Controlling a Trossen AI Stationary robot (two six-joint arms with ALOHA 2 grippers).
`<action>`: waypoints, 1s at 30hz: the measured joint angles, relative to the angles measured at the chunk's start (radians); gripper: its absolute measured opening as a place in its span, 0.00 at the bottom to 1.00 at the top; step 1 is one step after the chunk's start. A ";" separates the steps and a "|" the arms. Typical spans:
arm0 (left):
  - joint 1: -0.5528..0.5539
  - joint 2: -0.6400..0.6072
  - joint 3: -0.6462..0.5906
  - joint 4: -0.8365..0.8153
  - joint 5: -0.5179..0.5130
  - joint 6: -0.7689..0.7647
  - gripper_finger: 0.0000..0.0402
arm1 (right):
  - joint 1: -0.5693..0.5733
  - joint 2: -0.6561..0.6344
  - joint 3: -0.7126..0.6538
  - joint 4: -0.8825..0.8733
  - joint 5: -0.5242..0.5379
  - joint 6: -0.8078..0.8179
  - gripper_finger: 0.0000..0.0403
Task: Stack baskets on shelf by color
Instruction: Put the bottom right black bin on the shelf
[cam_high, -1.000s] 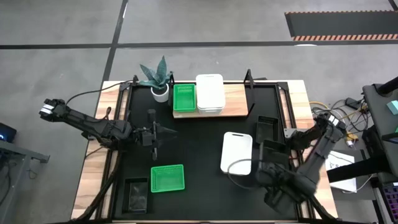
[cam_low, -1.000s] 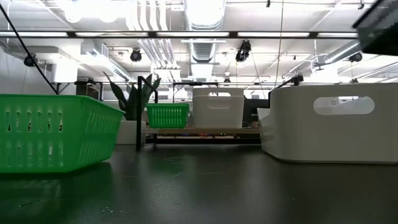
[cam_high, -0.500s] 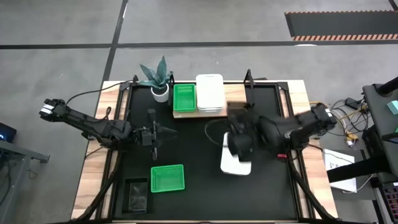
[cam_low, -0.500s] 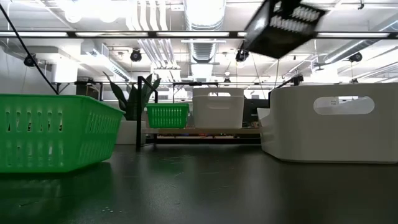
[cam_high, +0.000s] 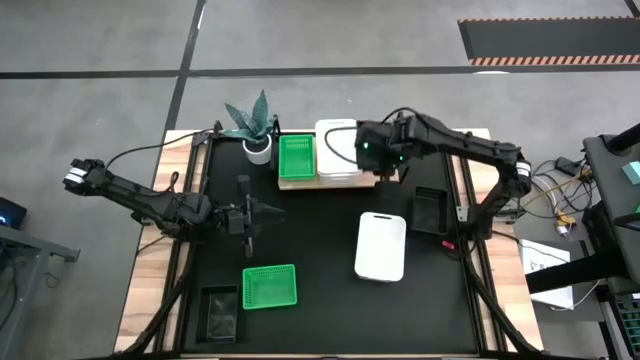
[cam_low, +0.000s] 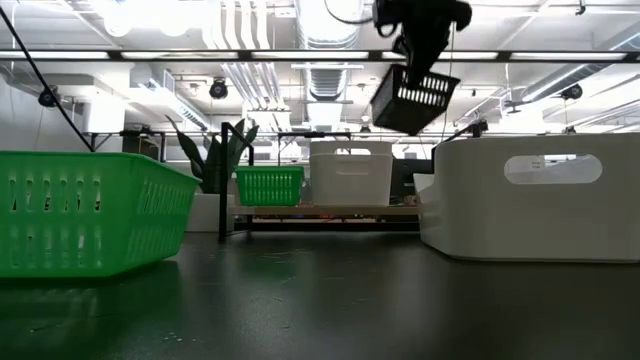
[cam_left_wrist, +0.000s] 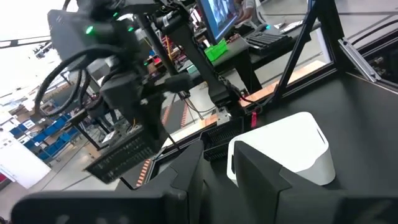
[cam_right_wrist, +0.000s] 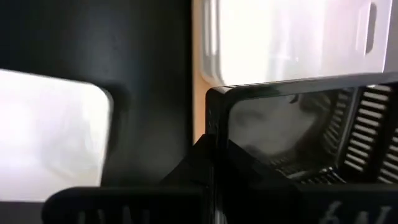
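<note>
Black basket (cam_low: 415, 100), tilted and up in the air, is clamped by its rim in the right gripper (cam_high: 383, 168), jaws pinched tight on the wall; it hangs over the bare end of the shelf (cam_high: 383, 152), just beside the stacked white baskets (cam_high: 337, 148) and the green basket (cam_high: 296, 157) there; the left gripper (cam_high: 252, 217) hovers mid-table, fingers slightly apart on nothing; 1 white basket (cam_high: 381, 246), 1 green (cam_high: 270, 286) and 2 black ones (cam_high: 430, 209) sit on the table.
</note>
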 joint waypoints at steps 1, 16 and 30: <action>0.000 0.000 0.000 0.000 0.000 0.000 0.19 | -0.027 0.000 -0.003 -0.001 -0.012 -0.018 0.02; 0.000 0.000 0.000 0.000 0.000 0.009 0.19 | -0.214 0.044 -0.033 0.059 -0.096 -0.119 0.02; 0.000 -0.001 0.000 -0.003 0.000 0.007 0.19 | -0.227 0.148 -0.034 0.042 -0.096 -0.122 0.02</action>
